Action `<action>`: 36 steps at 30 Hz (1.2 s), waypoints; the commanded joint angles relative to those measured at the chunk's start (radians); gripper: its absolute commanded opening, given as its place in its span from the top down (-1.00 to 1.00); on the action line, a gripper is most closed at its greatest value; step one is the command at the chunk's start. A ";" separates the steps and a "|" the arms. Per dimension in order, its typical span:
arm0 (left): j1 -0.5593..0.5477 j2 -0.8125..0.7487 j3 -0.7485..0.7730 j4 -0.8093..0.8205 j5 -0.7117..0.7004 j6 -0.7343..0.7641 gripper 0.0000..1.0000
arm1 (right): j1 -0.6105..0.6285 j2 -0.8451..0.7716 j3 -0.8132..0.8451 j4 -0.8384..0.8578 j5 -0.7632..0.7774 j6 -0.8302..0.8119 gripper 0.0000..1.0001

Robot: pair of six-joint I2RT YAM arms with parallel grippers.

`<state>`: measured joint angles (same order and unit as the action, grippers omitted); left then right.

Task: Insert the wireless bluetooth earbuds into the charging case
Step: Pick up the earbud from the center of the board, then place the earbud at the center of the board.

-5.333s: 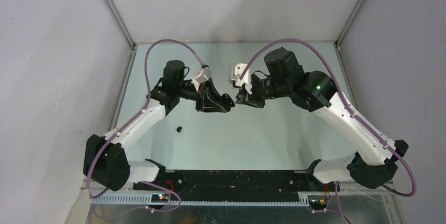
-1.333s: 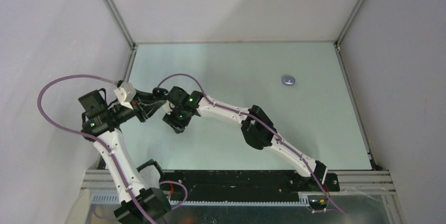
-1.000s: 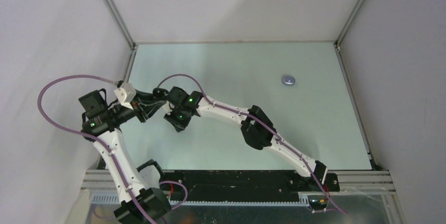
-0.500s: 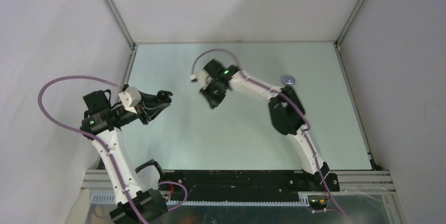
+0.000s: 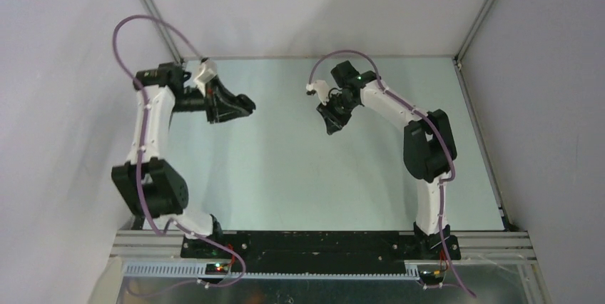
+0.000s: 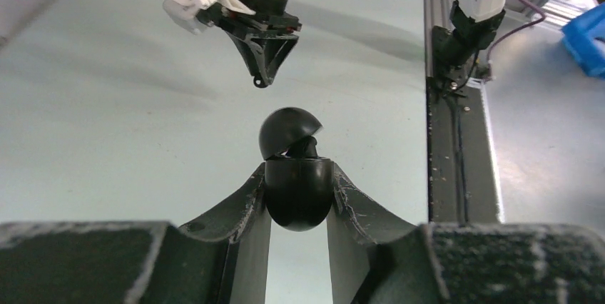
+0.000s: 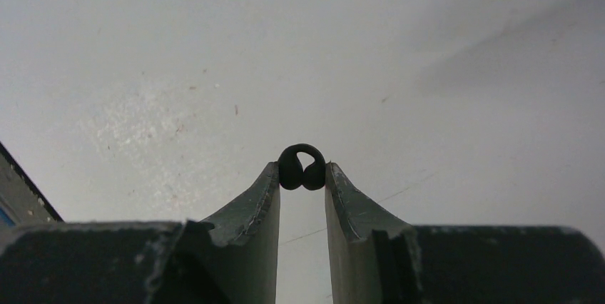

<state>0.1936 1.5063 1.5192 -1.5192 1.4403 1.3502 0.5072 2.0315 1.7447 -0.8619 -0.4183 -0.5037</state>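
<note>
The left fingers (image 6: 251, 197) are clenched on a round black charging case (image 6: 298, 193), with the pale desk (image 5: 300, 175) behind it. The case's domed lid (image 6: 287, 129) is ajar, and a dark shape in the gap is too shadowed to identify. Facing the case, well apart, the right fingers (image 7: 265, 190) pinch one glossy black earbud (image 7: 302, 168). From overhead, both items are hidden.

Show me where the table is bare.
The pale green table is bare across the near middle, by the black base rail, and right of the right arm. Crowded: the far side, where the left end effector holds a round black charging case facing the right end effector pinching a glossy black earbud.
</note>
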 commanded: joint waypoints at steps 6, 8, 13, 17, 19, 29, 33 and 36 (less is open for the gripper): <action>-0.297 -0.074 0.005 0.592 -0.584 -0.826 1.00 | 0.026 -0.020 -0.032 -0.050 -0.039 -0.121 0.58; -0.378 -0.240 -0.170 0.850 -0.814 -0.913 1.00 | 0.029 -0.017 -0.033 -0.055 -0.034 -0.132 0.58; -0.418 -0.465 -0.373 1.159 -0.848 -1.031 1.00 | 0.044 -0.006 -0.026 -0.074 0.025 -0.216 0.56; -0.418 -0.471 -0.396 1.211 -0.696 -1.093 1.00 | 0.073 0.008 -0.053 -0.073 0.105 -0.337 0.51; -0.418 -0.485 -0.430 1.250 -0.610 -1.108 1.00 | 0.079 0.020 -0.068 -0.077 0.134 -0.410 0.48; -0.419 -0.530 -0.555 1.309 -0.353 -1.107 1.00 | 0.130 -0.026 -0.224 0.056 0.464 -0.606 0.02; -0.419 -0.531 -0.583 1.307 -0.260 -1.076 1.00 | 0.117 -0.066 -0.205 0.078 0.520 -0.563 -0.15; -0.418 -0.527 -0.590 1.304 -0.195 -1.069 1.00 | 0.100 -0.129 -0.203 0.073 0.496 -0.514 -0.24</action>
<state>-0.2260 1.0000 0.9325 -0.2550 1.1072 0.2703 0.6300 2.0232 1.5055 -0.8238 0.0254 -1.0546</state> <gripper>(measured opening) 0.334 0.595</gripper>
